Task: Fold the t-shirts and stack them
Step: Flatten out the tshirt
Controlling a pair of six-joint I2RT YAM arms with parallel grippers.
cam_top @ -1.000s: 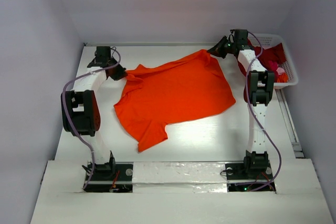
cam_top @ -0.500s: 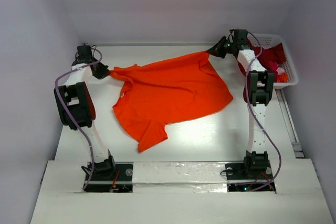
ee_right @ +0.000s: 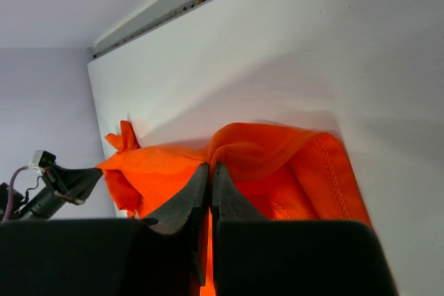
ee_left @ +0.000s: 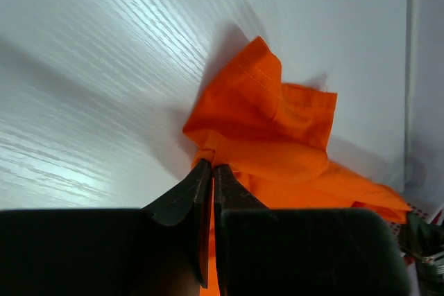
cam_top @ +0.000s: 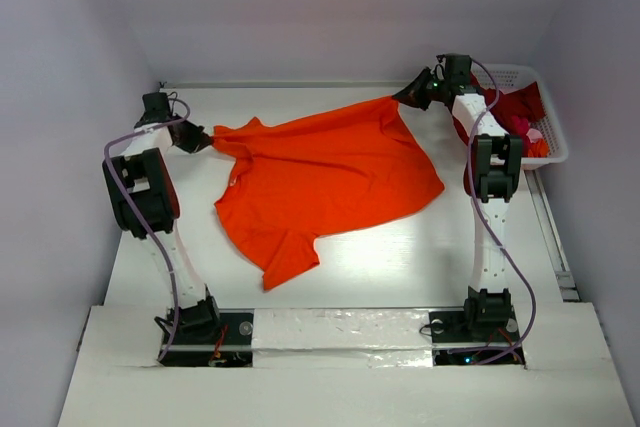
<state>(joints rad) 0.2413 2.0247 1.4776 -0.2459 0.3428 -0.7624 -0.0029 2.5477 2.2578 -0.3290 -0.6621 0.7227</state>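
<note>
A bright orange-red t-shirt [cam_top: 325,177] lies spread across the middle of the table, its far edge pulled taut between my two grippers. My left gripper [cam_top: 203,140] is shut on its far left corner, seen bunched at the jaw tips in the left wrist view [ee_left: 267,126]. My right gripper [cam_top: 405,99] is shut on its far right corner, which folds over the jaws in the right wrist view [ee_right: 277,157]. Dark crimson shirts with bits of pink [cam_top: 518,112] lie heaped in the basket at the far right.
The white lattice basket [cam_top: 553,147] stands at the table's far right edge. The back wall runs close behind both grippers. A side wall stands close to the left arm [cam_top: 140,187].
My left gripper has pulled the shirt's left corner further left and away, stretching the far edge straighter. The right gripper has barely moved.
</note>
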